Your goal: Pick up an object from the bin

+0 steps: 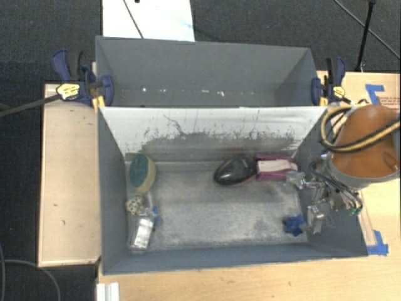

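One gripper (313, 217), grip state unclear, hangs low beside a small blue piece (292, 226).

Orange wrist cover (368, 150), yellow cables (326, 129) (looped), silvery gripper (313, 218)

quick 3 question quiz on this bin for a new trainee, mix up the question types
1. True or false: the black oval thing lies in the front left corner of the bin.
2. Fill in: the green round pad lies by the bin's ___ wall.
3. Which thing lies nearest the gripper? A the green round pad; B the small blue thing; C the black oval thing.
Key: 1 false, it lies near the back wall, beside a purple and white box; 2 left; 3 B.
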Tool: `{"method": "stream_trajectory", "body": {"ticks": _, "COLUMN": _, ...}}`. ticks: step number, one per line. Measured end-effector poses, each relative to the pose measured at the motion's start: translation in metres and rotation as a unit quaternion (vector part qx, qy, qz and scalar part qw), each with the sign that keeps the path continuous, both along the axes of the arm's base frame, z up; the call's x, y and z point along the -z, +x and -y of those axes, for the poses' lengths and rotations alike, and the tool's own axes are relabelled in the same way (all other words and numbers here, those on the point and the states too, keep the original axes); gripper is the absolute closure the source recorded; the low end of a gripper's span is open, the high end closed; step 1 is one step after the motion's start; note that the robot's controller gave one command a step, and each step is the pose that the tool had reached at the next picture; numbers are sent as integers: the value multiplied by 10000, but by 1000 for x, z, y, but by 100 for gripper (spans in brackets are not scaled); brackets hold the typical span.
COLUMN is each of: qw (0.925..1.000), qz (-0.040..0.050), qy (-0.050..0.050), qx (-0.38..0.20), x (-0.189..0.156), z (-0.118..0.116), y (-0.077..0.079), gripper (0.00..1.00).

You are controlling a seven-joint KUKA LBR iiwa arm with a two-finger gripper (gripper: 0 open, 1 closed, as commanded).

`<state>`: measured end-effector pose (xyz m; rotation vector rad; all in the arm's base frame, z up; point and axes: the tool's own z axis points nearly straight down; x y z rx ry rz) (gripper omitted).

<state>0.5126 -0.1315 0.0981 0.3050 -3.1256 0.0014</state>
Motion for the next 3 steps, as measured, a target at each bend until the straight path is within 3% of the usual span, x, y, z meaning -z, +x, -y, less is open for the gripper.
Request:
{"method": "stream_trajectory", "body": {"ticks": 1, "qw": 9899, "qz": 10, "qy": 10, "qx": -1420, "x": 26, "z": 7, "y": -16, "gripper": 0}}
{"method": "stream_trajectory", "body": {"ticks": 2, "qw": 9898, "qz": 29, "qy": -10, "qx": -1422, "x": 24, "z": 8, "y": -15, "gripper": 100}}
{"method": "stream_trajectory", "body": {"ticks": 3, "qw": 9879, "qz": 63, "qy": -15, "qx": -1546, "x": -183, "z": -2, "y": 6, "gripper": 100}}
